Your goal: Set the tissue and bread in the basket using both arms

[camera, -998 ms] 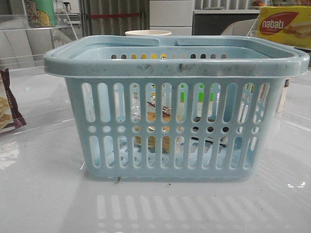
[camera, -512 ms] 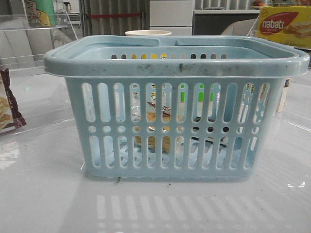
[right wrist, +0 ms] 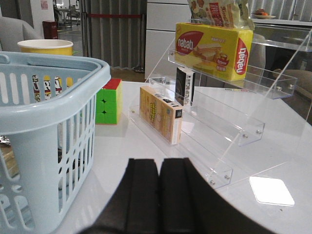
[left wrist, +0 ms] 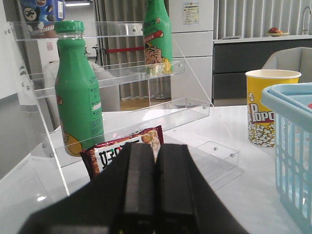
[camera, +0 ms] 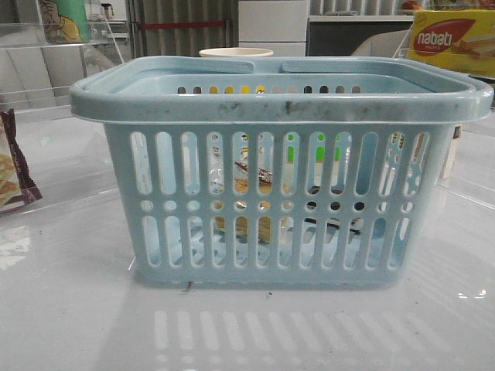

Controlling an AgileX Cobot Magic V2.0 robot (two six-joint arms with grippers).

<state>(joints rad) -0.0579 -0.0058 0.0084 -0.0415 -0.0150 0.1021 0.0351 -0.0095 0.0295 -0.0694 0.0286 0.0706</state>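
The basket (camera: 278,174) is standing on the white table (camera: 69,325) at the centre of the front view, and it is serving here as the landmark for everything else. Behind its slotted front wall the bread (camera: 249,189) is showing as a golden-brown mass in clear wrap, resting on the basket floor, with a low dark shape, probably the tissue (camera: 334,218), lying just beside it toward the robot's right; the slots are hiding most of both. Judged from this, both items are already sitting inside the basket and little or nothing of the task is remaining. The left gripper (left wrist: 156,187) is pointing over the table to the left of the basket, its jaws pressed together on nothing, with the basket wall at the edge of its view. The right gripper (right wrist: 160,195) is hovering to the right of the basket, likewise clenched and empty. Both grippers are therefore well apart from the bread and tissue, outside the basket walls. Left of the basket a maroon snack bag (left wrist: 124,153) and a green bottle (left wrist: 78,92) are occupying a clear rack; behind it a popcorn cup (left wrist: 270,105) and a Rubik's cube are standing; to its right a nabati box (right wrist: 214,48) is appearing.
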